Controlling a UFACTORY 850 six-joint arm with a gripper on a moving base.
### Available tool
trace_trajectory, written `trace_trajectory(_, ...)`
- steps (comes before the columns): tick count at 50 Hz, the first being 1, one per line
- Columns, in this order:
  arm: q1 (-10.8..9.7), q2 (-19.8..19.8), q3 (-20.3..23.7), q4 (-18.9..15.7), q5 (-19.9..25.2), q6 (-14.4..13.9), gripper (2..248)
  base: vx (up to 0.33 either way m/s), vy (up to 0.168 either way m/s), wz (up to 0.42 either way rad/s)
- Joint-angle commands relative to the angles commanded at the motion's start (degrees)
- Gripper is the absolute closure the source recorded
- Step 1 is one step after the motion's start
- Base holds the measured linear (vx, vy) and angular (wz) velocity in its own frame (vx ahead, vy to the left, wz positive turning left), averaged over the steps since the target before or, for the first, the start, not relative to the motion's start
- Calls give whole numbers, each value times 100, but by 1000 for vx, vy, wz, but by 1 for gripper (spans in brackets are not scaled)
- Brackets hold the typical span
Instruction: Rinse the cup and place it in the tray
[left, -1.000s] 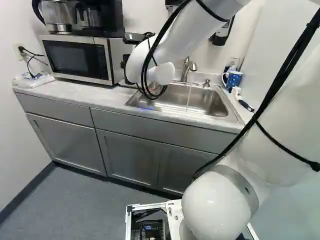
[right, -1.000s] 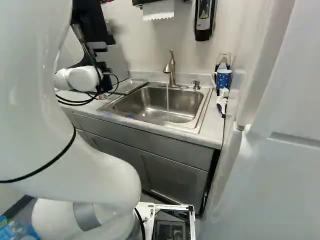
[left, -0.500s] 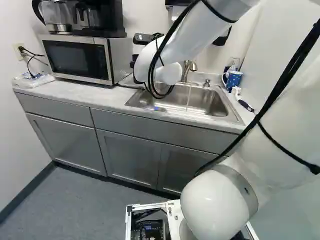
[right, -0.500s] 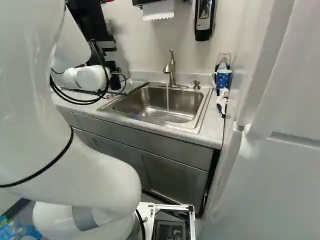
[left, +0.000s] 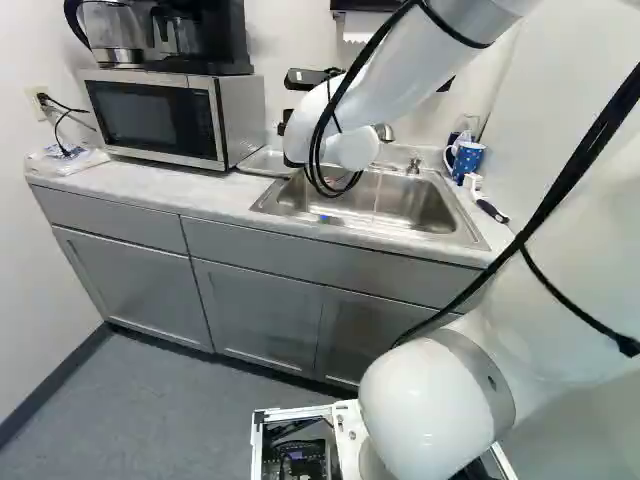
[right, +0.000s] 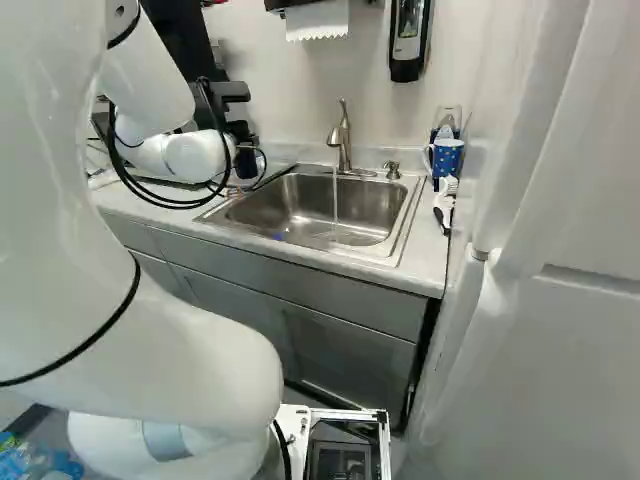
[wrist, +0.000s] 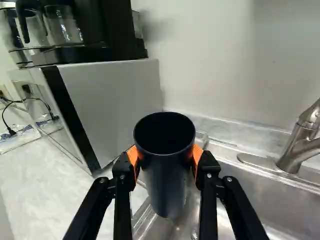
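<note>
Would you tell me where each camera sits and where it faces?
Left base: behind the arm, left side, facing microwave and sink; arm at right.
Right base: behind it, right side, facing sink; arm at left.
Wrist: on the wrist, looking along the gripper past the cup; fingers show.
Base views share the mug; all, the faucet.

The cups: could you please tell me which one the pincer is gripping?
The plain dark cup, gripped from two sides by the pincer; the blue mug, with pale dots and a handle, is away from it, beside the sink.
</note>
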Motion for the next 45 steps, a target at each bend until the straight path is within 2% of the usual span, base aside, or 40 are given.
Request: trace_trajectory(45, -836, 83, 135, 0, 0, 0, 128, 0, 0, 0)
